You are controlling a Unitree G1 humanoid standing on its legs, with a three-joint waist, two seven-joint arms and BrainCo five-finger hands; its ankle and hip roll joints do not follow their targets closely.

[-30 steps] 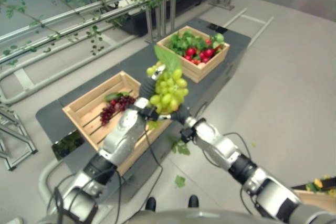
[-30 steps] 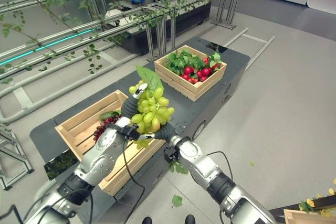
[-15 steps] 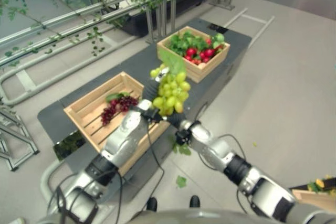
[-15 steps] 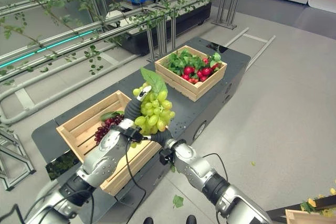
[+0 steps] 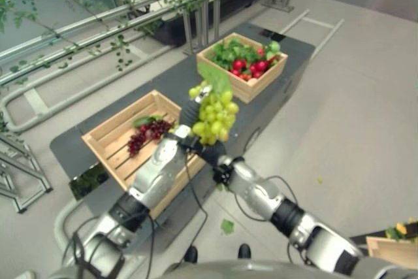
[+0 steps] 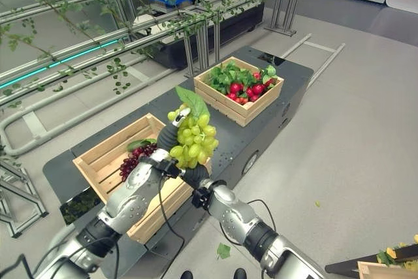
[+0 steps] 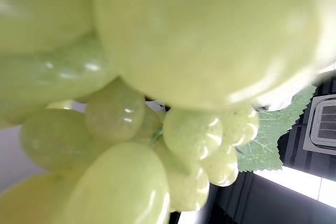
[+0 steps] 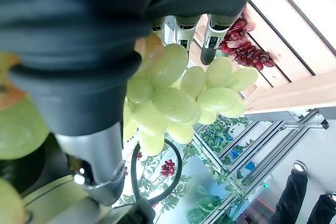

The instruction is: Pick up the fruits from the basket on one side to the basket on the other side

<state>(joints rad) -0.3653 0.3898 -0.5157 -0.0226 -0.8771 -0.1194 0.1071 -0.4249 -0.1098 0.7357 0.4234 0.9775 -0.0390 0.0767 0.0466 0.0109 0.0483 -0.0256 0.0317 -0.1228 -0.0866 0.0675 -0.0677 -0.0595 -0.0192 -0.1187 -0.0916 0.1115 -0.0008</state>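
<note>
A bunch of green grapes (image 5: 212, 112) with a leaf on top hangs above the black table (image 5: 173, 80), between the two wooden crates. My left hand (image 6: 164, 138) is curled round its left side, one finger showing near the top. My right hand (image 6: 196, 176) sits just beneath the bunch; in the right wrist view its fingers (image 8: 212, 40) lie straight beside the green grapes (image 8: 173, 93). The left crate (image 5: 108, 136) holds purple grapes (image 5: 145, 134). The right crate (image 5: 245, 89) is full of red fruit and green leaves (image 5: 245, 60).
Metal rails hung with vines (image 5: 98, 24) run behind the table. A loose leaf (image 5: 226, 226) lies on the floor before the table. Another crate corner (image 5: 392, 243) shows at the lower right. Open floor spreads to the right.
My right wrist has turned under the bunch. The green grapes and my left hand have stayed in nearly the same place.
</note>
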